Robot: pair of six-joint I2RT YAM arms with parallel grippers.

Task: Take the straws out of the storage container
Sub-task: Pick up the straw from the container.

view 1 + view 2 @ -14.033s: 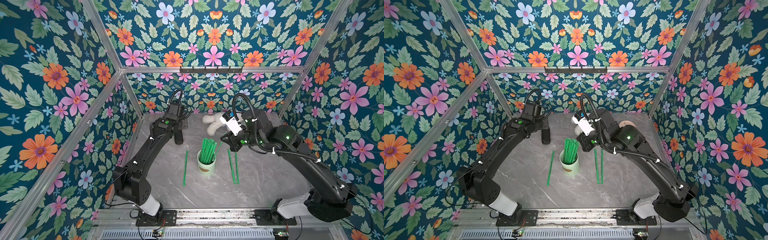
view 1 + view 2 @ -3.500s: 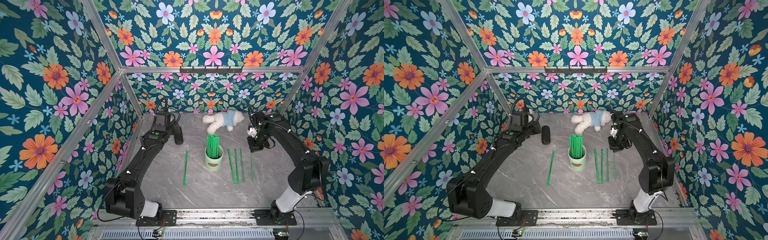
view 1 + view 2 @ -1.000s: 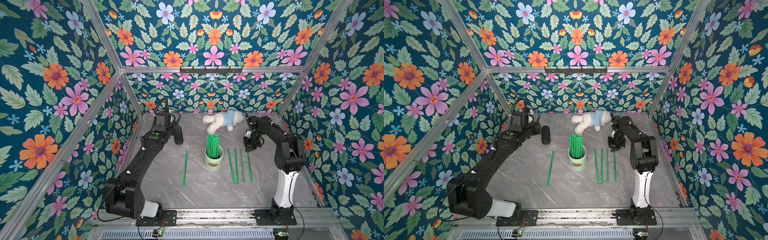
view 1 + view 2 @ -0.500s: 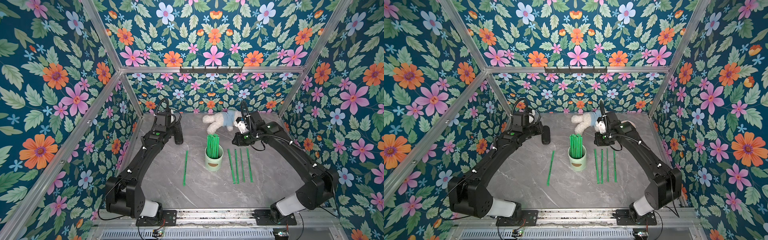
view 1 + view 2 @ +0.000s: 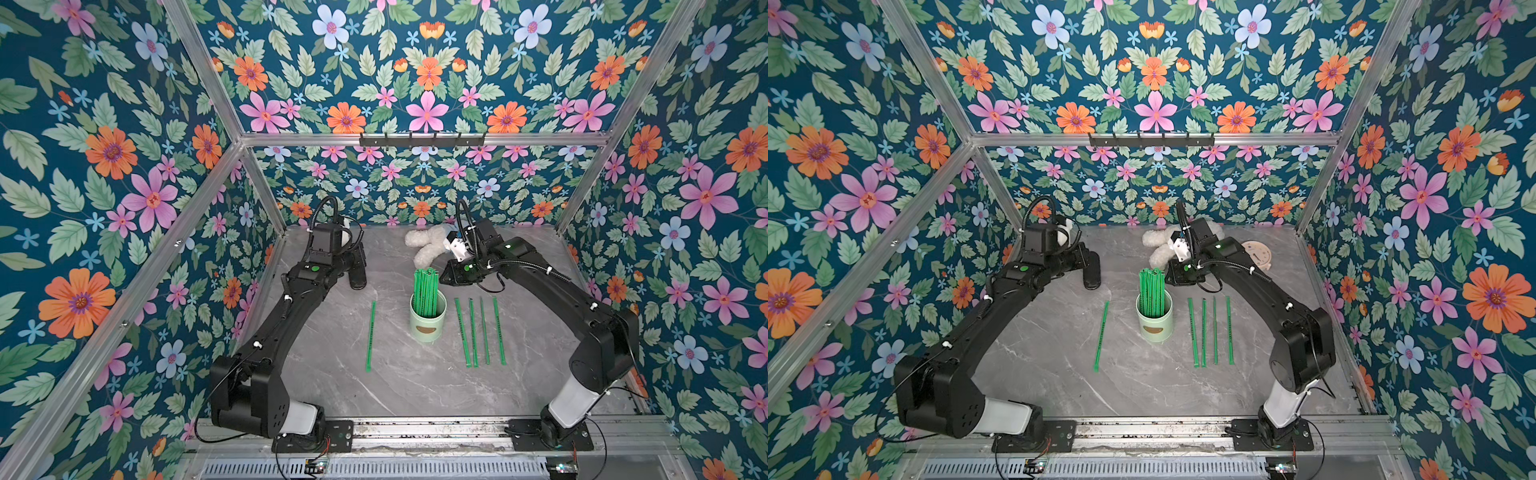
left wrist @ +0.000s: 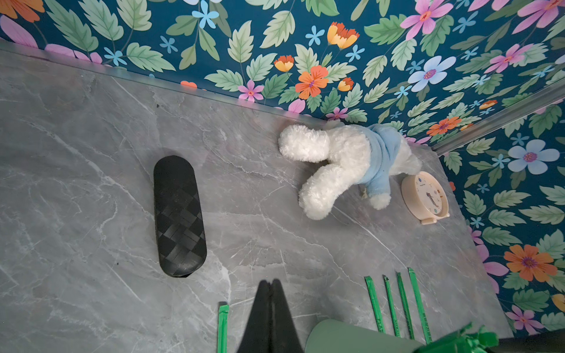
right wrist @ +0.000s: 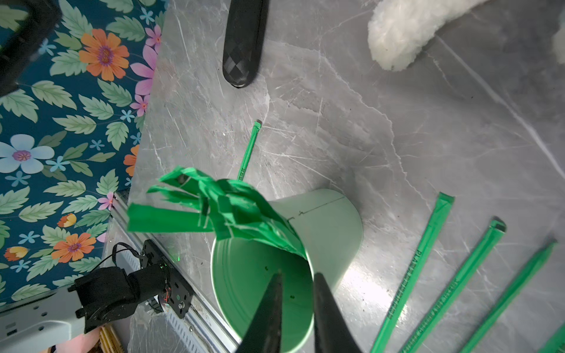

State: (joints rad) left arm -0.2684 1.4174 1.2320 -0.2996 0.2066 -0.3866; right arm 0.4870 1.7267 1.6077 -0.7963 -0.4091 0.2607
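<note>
Grey marbled tabletop; smooth cylindrical storage container holds thin green straws. Left gripper clenched empty; right gripper slightly parted, empty.

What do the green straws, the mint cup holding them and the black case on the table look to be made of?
The straws: thin glossy green film or paper sleeves, judging by flat crimped ends and printed lettering. The storage container: smooth matte mint wall with a faint seam line, likely painted tin, possibly plastic. The black case: woven diamond-textured surface, seemingly faux leather.
</note>
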